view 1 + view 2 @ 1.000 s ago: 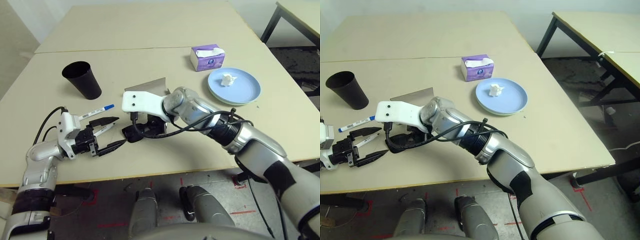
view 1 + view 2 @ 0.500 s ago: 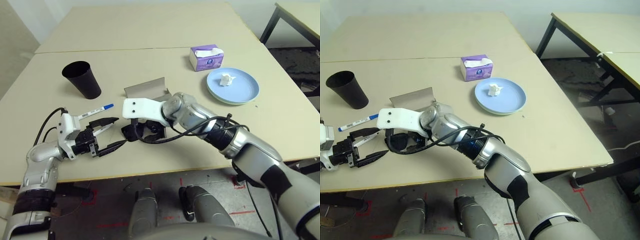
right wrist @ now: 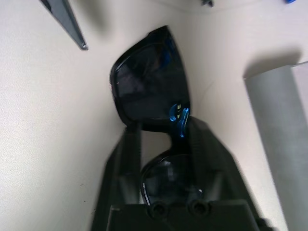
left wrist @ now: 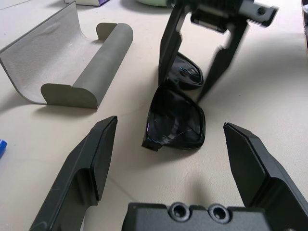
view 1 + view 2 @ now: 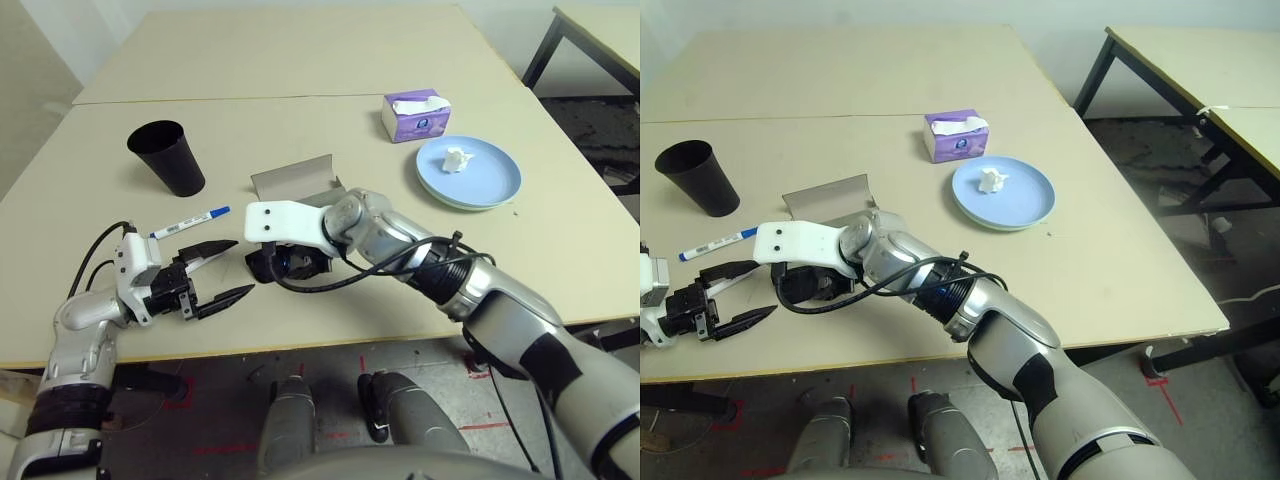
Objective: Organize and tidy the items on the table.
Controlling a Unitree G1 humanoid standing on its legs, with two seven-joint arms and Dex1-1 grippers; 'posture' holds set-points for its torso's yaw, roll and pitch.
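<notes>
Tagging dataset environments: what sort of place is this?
Probably a lab or test room, not a home: plain pale beige matte tabletop, a second dark-legged table beside it, and red tape marks on the bare grey floor.

Lighting even and diffuse from overhead; the table (image 5: 300,60) reads bright, without glare. Shadows soft and short, seen beneath the black cup (image 5: 168,157) and the grey glasses case (image 4: 72,62). The sunglasses (image 3: 149,82) lenses carry blue reflections. The right gripper (image 4: 202,72) fingers are motion-blurred.
</notes>
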